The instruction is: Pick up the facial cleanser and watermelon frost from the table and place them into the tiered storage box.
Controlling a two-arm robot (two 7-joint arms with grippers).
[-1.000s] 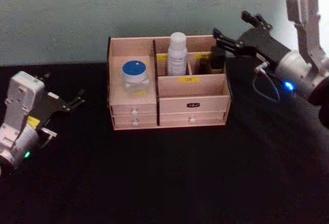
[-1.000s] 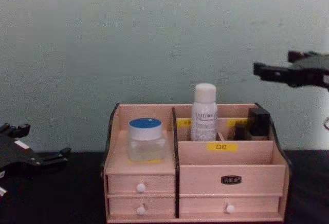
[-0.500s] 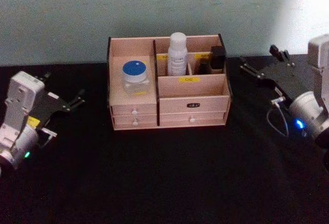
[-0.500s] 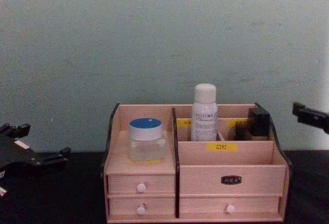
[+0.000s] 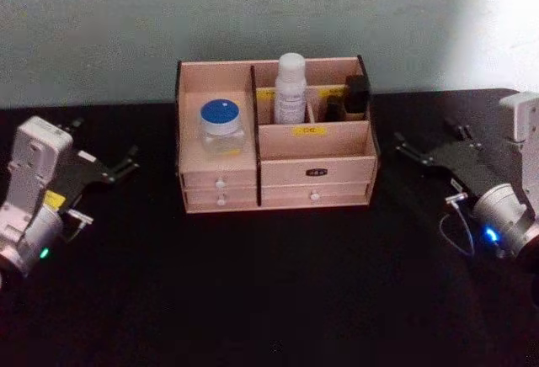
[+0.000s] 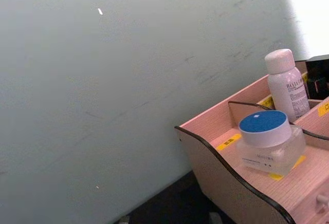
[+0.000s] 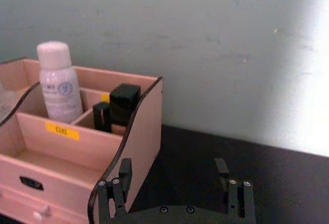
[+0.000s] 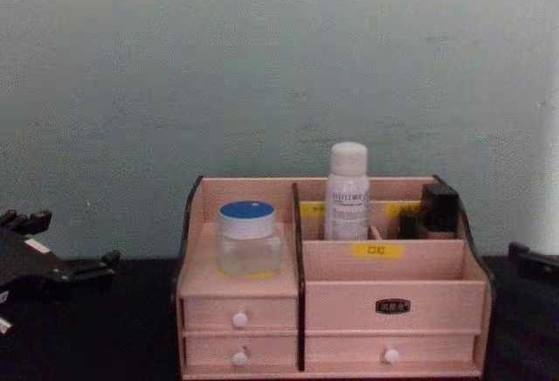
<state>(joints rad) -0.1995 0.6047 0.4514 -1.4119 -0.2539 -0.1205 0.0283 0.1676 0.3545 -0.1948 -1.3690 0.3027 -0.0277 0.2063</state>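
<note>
The right gripper [image 5: 428, 146], jaws spread and empty, has dropped lower at 3 o'clock of the storage box [image 5: 316, 170]; the left gripper [image 5: 105, 161], jaws also spread, remains parked at 9 o'clock.

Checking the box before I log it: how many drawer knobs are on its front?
3: two stacked on the left drawers, one on the right of the storage box.

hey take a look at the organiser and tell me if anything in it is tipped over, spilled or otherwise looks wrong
Nothing stands out. In the tiered storage box the blue-lidded jar, the white bottle and the small black container all stand upright in their compartments, and the drawers are shut. Both tools, left and right, sit apart from it on either side.
</note>
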